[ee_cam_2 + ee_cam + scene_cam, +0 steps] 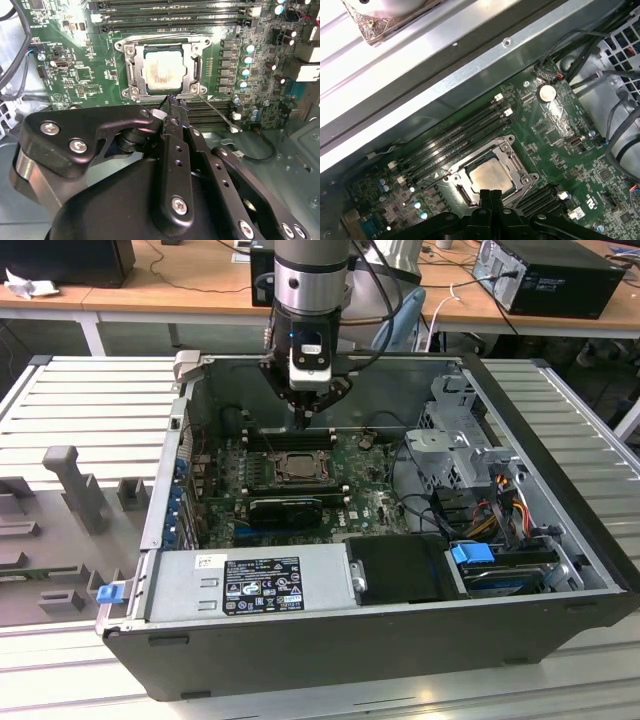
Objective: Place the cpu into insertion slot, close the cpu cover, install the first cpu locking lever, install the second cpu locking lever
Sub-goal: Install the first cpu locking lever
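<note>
Gripper (172, 101) first: its jaws were pressed together on nothing I could see, just beside a corner of the insertion slot (195, 64). The cpu cover (131, 70) lay flat around the cpu (161, 72) seated there; one wire locking lever (216, 111) jutted free. Pushed off-line, the tips could slip off that springy wire and gouge the green board (80, 75).

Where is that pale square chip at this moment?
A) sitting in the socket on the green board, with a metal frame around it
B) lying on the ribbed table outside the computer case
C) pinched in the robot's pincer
A: in the second wrist view the cpu lies flat on the green board, framed by the cpu cover, with the pincer beside it at the frame's edge.
</note>
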Controlling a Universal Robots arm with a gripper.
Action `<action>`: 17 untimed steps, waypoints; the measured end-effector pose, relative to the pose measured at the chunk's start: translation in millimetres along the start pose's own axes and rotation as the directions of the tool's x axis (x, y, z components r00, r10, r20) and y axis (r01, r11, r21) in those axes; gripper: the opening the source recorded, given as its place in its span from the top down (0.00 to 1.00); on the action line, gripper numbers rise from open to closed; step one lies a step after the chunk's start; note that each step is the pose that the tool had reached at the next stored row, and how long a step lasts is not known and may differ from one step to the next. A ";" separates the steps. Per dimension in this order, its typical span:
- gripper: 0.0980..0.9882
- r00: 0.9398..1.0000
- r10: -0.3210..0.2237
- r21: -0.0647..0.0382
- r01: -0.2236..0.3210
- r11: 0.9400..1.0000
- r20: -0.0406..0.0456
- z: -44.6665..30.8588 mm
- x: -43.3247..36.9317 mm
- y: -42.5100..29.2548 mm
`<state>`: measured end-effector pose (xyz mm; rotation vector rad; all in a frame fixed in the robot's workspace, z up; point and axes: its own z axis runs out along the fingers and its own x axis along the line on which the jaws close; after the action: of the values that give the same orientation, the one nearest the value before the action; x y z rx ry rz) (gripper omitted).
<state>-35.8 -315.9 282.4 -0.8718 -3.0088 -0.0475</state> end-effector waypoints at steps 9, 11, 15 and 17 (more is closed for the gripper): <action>0.99 0.995 -0.102 0.001 0.102 0.995 -0.003 0.1 0.2 -0.2; 0.99 0.991 -0.133 0.002 0.133 0.991 -0.004 0.1 0.2 -0.2; 0.99 0.983 -0.182 0.003 0.182 0.983 -0.005 0.1 0.2 -0.2; 0.99 0.979 -0.202 0.003 0.202 0.979 -0.006 0.1 0.2 -0.2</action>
<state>-36.1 -316.0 282.3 -0.5611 -3.0789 -0.0459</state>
